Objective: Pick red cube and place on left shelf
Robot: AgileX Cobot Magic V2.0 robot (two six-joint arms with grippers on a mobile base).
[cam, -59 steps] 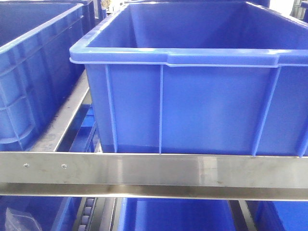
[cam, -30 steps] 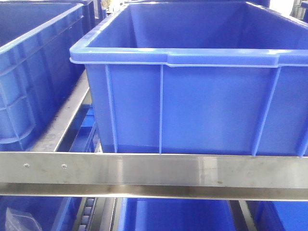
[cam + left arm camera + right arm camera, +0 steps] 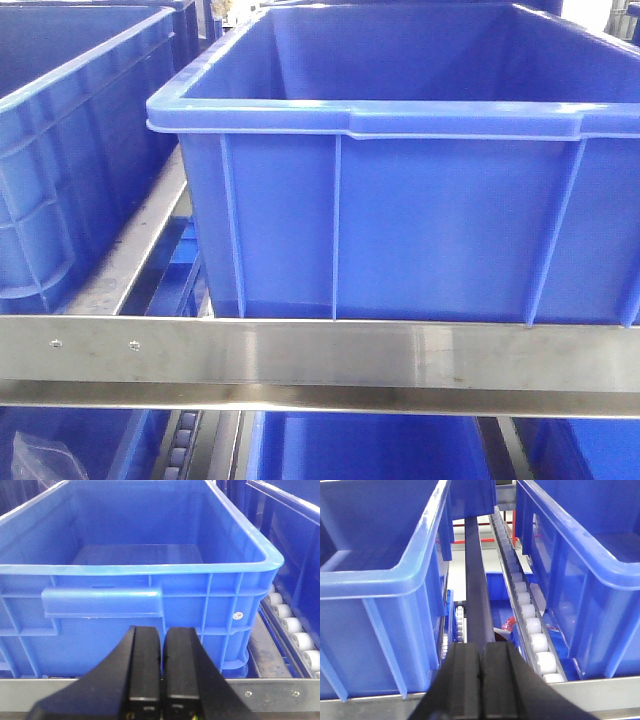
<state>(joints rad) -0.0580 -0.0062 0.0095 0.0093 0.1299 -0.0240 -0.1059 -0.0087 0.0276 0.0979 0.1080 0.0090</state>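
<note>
The red cube is out of view. The left shelf fills every view: its steel front rail (image 3: 300,365) runs across the front view, with a large blue crate (image 3: 400,200) sitting just behind it. My left gripper (image 3: 162,632) is shut with nothing between its fingers, in front of an empty blue crate (image 3: 135,555) and above the shelf's rail (image 3: 280,695). My right gripper (image 3: 481,647) is also shut and empty. It points along the gap between two blue crates, over a dark steel bar (image 3: 477,590).
White roller tracks (image 3: 532,625) run beside the right-hand crate (image 3: 580,570), and more rollers (image 3: 292,630) show right of the left wrist's crate. Another crate (image 3: 70,150) stands at the far left. A small red item (image 3: 509,624) lies on the tier below; I cannot tell what it is.
</note>
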